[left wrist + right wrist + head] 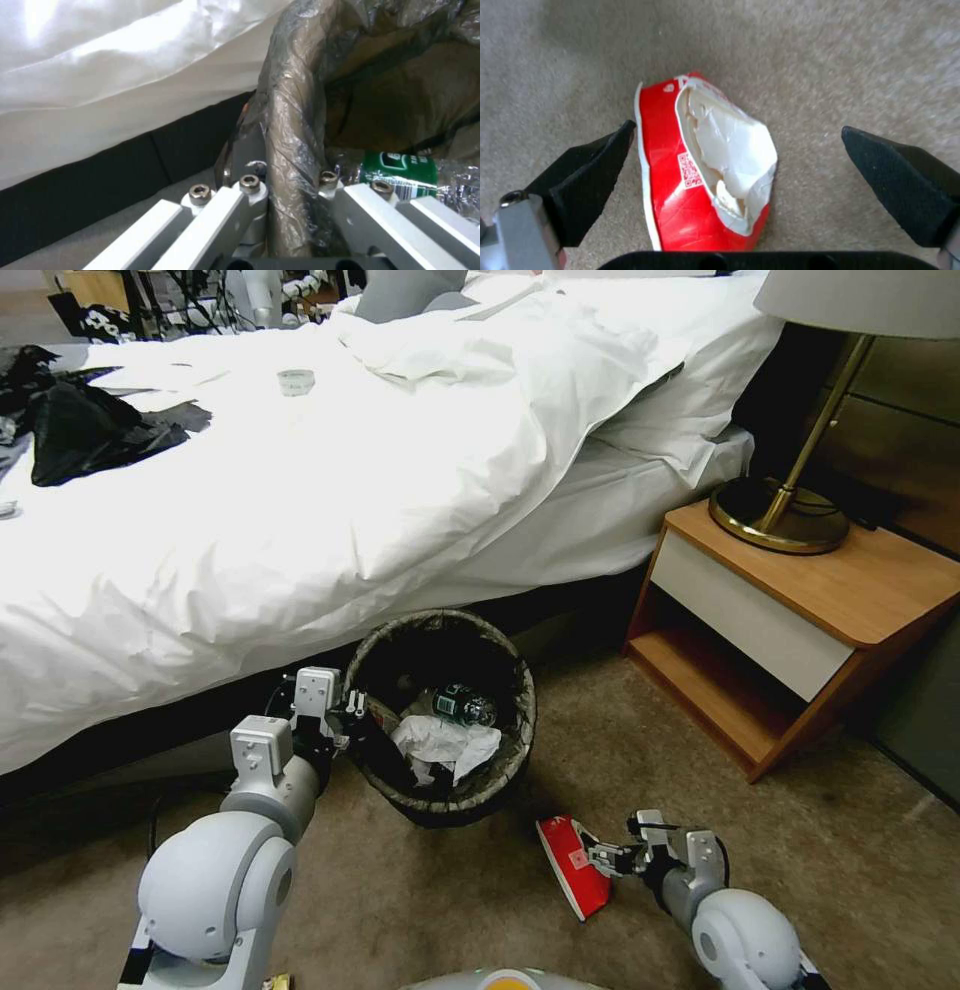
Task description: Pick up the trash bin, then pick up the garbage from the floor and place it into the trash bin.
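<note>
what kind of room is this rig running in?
Most likely a bedroom, perhaps a hotel room: a bed with a white duvet, a wooden nightstand carrying a brass lamp, and carpet underfoot.

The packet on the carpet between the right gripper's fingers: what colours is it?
The packet is red with a white torn-open panel, clearest in the right wrist view.

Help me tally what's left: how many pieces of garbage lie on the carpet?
1: the red packet lies beside the trash bin, between the open right gripper's fingers. Others may be hidden.
</note>
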Robot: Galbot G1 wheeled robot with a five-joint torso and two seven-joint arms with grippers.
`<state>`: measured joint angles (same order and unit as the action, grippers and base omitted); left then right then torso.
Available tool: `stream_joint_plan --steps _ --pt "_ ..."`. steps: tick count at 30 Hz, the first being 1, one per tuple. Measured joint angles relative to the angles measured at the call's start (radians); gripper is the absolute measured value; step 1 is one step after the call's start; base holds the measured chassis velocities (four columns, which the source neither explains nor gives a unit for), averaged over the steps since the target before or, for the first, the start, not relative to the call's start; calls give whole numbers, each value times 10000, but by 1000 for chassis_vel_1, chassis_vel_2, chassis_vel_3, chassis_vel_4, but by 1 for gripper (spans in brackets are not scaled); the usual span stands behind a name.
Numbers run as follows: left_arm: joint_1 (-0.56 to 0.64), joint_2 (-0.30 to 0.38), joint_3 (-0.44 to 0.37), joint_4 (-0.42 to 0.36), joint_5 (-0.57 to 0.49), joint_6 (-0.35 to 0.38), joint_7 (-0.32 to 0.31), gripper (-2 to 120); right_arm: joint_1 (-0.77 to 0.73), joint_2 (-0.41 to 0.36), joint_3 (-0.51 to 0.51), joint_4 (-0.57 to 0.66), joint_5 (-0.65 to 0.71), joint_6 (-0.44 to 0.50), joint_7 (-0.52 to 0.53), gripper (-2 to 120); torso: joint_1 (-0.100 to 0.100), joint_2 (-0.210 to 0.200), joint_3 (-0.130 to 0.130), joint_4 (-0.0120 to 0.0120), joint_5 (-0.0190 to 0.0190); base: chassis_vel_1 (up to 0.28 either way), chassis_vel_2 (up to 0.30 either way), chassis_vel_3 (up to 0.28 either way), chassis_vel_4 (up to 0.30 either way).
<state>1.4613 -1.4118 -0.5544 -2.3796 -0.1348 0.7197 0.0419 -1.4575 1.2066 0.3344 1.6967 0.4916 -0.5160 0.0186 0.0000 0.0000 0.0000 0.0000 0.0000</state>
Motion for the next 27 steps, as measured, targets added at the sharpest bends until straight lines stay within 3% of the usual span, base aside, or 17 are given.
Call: stream_joint_plan --steps 21,27 --pt "-14 -12 28 32 6 -1 5 2 812 516 -546 -1695 -462 220 7 100 0 0 0 0 -1 0 0 0 0" --pt "-37 -12 29 46 9 -1 4 2 895 600 -651 -1948 -771 408 -63 82 0 0 0 0 0 0 0 0 0"
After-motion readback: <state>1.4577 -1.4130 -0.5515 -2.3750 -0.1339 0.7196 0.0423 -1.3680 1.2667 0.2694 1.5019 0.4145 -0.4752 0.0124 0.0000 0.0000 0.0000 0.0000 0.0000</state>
